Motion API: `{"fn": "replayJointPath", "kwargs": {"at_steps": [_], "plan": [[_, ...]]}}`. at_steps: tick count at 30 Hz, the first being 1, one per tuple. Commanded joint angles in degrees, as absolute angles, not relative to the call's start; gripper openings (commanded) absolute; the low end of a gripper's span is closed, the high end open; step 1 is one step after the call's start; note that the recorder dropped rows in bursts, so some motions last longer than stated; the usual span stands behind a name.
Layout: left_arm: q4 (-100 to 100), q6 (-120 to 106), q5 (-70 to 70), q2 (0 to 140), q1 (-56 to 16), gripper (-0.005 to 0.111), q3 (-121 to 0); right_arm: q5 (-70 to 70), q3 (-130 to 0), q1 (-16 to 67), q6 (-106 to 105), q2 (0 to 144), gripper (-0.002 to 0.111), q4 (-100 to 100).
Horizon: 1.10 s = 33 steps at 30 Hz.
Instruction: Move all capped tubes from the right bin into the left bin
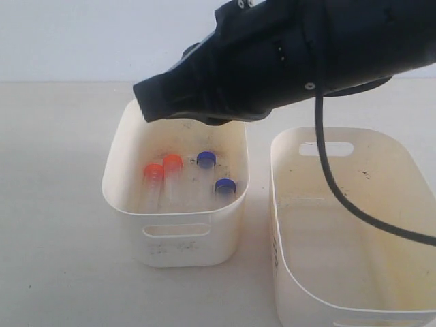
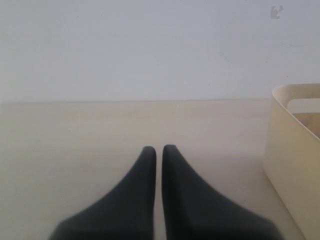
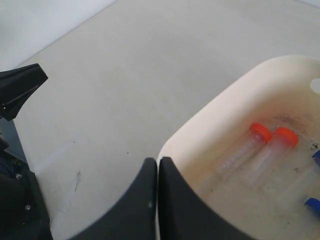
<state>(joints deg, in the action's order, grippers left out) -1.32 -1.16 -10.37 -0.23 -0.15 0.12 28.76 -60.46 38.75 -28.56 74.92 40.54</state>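
All the capped tubes lie in the left bin on its speckled floor. Two have orange-red caps and two have dark blue caps. The right bin shows only a bare floor with no tube in it. My right gripper reaches across above the left bin's far rim. In the right wrist view it is shut and empty over the bin's rim, with the orange-capped tubes below. My left gripper is shut and empty over bare table.
A black cable hangs from the right arm across the right bin. A cream tub wall stands at the edge of the left wrist view. A black pointed arm part shows beyond the left bin.
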Motion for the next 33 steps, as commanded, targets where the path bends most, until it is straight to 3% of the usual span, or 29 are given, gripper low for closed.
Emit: {"fn": "replayJointPath", "kwargs": {"at_steps": [1,11,17,22,28,33], "plan": [[-1.5,-0.9,-10.0,0.0,-0.6,0.004,0.0,28.6,-60.7,38.8,-28.6,74.4,0.000,40.0],[-1.5,-0.9,-10.0,0.0,-0.6,0.004,0.0,27.8,-60.7,38.8,-28.6,73.5,0.000,39.7],[-1.5,-0.9,-10.0,0.0,-0.6,0.004,0.0,28.4,-60.7,37.8,-28.6,65.0,0.000,33.6],[-1.5,-0.9,-10.0,0.0,-0.6,0.004,0.0,29.8,-56.0,28.3,-24.5,54.3,0.000,32.8],[-1.5,-0.9,-10.0,0.0,-0.6,0.004,0.0,27.2,-42.7,13.0,-21.3,39.6,0.000,32.8],[-1.5,-0.9,-10.0,0.0,-0.6,0.004,0.0,21.0,-30.3,6.1,-19.6,25.8,0.000,32.9]]}}
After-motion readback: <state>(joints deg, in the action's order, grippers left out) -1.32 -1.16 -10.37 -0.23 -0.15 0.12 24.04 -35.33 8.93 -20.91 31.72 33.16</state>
